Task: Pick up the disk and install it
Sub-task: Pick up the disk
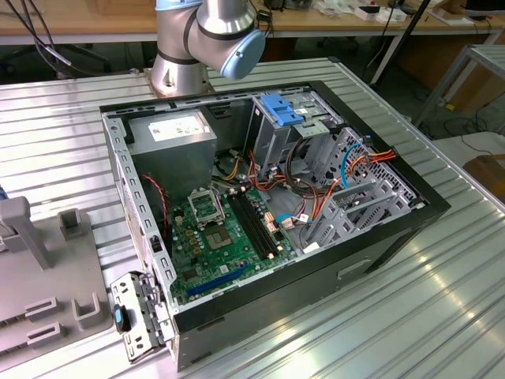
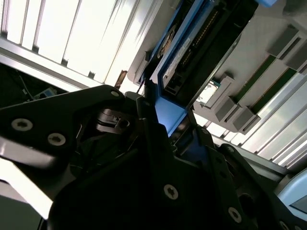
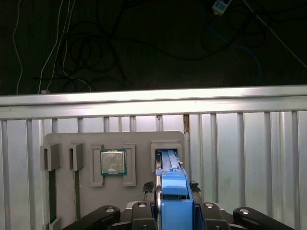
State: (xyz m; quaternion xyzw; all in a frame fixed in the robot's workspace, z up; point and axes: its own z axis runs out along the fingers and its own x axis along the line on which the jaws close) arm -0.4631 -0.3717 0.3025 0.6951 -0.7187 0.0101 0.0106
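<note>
Disk (image 3: 173, 186) upright, edge-on, tight in the hand (image 3: 175, 199).

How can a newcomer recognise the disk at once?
In the first wrist view, find the grey tray on the ribbed metal table. The disk stands on edge in a slot beside the square processor chip; it alone there has a bright blue frame.

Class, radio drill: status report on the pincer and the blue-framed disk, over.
Pincer at the blue-framed dark grey rectangular disk. Disk on edge at slot of grey holder, not in open black computer case. Nothing seen blocking.
</note>
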